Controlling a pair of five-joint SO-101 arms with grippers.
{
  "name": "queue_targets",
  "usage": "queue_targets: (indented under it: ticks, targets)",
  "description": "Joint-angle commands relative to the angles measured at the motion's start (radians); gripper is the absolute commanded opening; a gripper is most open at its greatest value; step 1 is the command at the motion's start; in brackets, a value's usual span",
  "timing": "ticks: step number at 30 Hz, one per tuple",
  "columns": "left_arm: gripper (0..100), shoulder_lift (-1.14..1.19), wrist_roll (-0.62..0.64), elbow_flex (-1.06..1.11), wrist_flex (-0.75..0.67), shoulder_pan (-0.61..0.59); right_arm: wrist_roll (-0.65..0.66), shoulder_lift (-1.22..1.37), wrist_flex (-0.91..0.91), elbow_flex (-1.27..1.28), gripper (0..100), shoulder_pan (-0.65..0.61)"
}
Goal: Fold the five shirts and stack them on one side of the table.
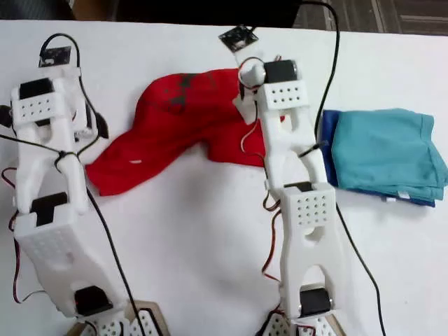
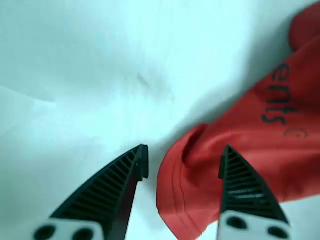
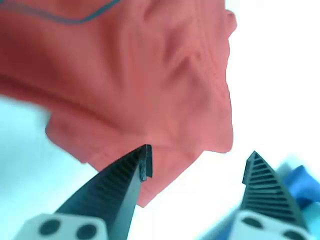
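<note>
Your left pincer (image 2: pixel 185 152) is spread wide and pinches nothing. A rounded hem of the red shirt (image 2: pixel 250 150) lies in the gap between its fingers. One finger (image 2: pixel 117 192) is over the bare table (image 2: pixel 90 75) and the other is over the red cloth. Whether either tip touches the fabric, you cannot tell from here.

Your right pincer (image 3: pixel 200 154) is spread as well and also holds nothing. A crumpled edge of the red shirt (image 3: pixel 150 75) lies just past one fingertip (image 3: pixel 125 177) and runs on well beyond it. The other finger has white table ahead of it and a bit of blue cloth (image 3: pixel 300 180) just beside it.

From above, the red shirt (image 1: pixel 175 126) sprawls unfolded between your two arms (dark lettering shows on it). One end trails toward the left arm and the other passes under the right arm. On the right arm's outer side, apart from the red shirt, a folded teal shirt (image 1: pixel 385 150) lies on a folded blue one (image 1: pixel 327 140), whose edge shows at the side nearest that arm.
</note>
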Motion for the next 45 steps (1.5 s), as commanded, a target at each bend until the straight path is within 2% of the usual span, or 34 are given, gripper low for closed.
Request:
queue_targets:
  ticks: [1, 4, 9, 13, 16, 19, 22, 25, 31, 35, 45]
  targets:
    - [25, -0.012, -0.064, -0.047, 0.041, 0.018, 0.041, -0.025, 0.039, -0.044, 29.7, 0.022]
    - [25, -0.025, -0.112, -0.045, 0.089, 0.017, 0.043, -0.079, 0.041, 0.052, 29.7, 0.044]
    - [25, -0.150, -0.210, 0.008, 0.123, 0.015, 0.040, -0.271, 0.041, 0.365, 29.7, 0.058]
    - [25, -0.315, -0.381, 0.168, 0.092, 0.015, 0.044, -0.426, 0.036, 0.647, 29.8, 0.062]
    - [25, -0.434, -0.562, 0.357, -0.018, 0.000, 0.044, -0.527, 0.028, 0.807, 29.8, 0.067]
    - [25, -0.522, -0.733, 0.561, -0.189, -0.023, 0.046, -0.611, 0.012, 0.922, 29.8, 0.065]
    - [25, -0.548, -0.833, 0.725, -0.356, -0.032, 0.041, -0.670, -0.013, 0.997, 29.8, 0.065]
    - [25, -0.546, -0.853, 0.809, -0.460, -0.032, 0.037, -0.700, -0.022, 1.049, 29.8, 0.061]
    - [25, -0.543, -0.859, 0.823, -0.477, -0.012, 0.037, -0.704, -0.027, 1.103, 29.8, 0.059]
    - [25, -0.545, -0.852, 0.800, -0.546, 0.003, 0.037, -0.704, -0.027, 1.108, 29.8, 0.058]
    - [25, -0.493, -0.855, 0.834, -0.552, 0.032, 0.037, -0.704, -0.027, 1.108, 29.8, 0.058]
